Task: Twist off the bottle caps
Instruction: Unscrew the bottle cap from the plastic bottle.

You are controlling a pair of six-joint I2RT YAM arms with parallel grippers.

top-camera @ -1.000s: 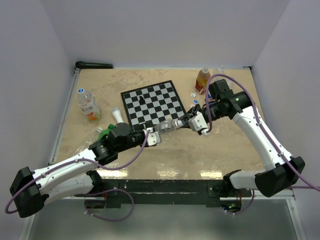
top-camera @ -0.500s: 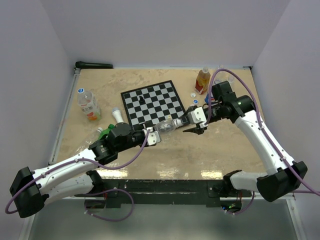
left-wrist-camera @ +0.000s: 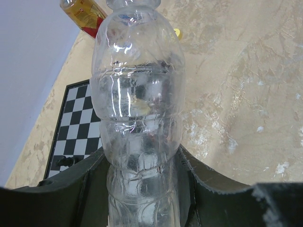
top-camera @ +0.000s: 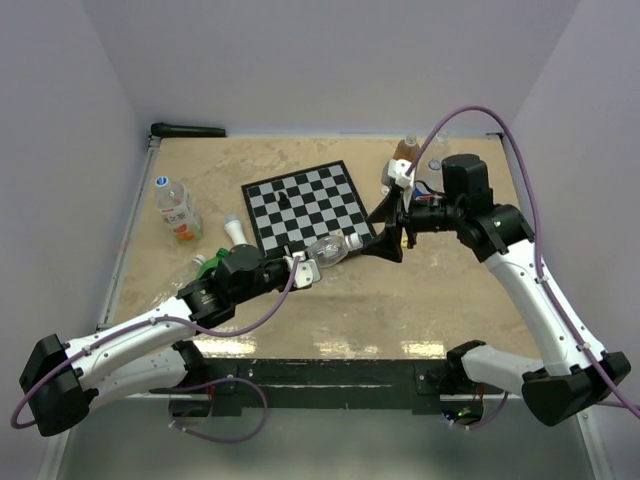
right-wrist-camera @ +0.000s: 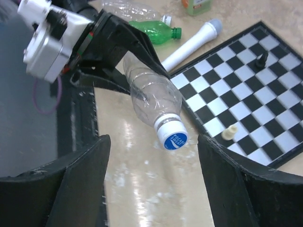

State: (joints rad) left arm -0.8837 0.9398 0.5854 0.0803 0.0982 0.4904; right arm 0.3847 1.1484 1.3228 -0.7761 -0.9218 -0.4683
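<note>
A clear bottle (top-camera: 330, 249) is held level above the table, its base end clamped in my left gripper (top-camera: 308, 268). In the left wrist view the bottle (left-wrist-camera: 137, 118) fills the gap between the dark fingers of the left gripper (left-wrist-camera: 142, 189). Its blue and white cap (right-wrist-camera: 173, 135) is on the neck and points at my right gripper (right-wrist-camera: 154, 189). That right gripper (top-camera: 386, 235) stands open a short way off the cap (top-camera: 356, 243), touching nothing. The right wrist view shows the bottle (right-wrist-camera: 154, 97) running back to the left gripper (right-wrist-camera: 113, 42).
A chessboard (top-camera: 305, 205) with a black piece (right-wrist-camera: 260, 59) and a white piece (right-wrist-camera: 229, 133) lies under the bottle's far side. A white tube (top-camera: 236, 232), a green bottle (top-camera: 208, 265) and an orange-labelled bottle (top-camera: 176, 210) lie left. Another bottle (top-camera: 404, 150) stands at the back right.
My right gripper has let go of the cap, opened wide and risen a little. The left gripper still holds the bottle in the same place.
</note>
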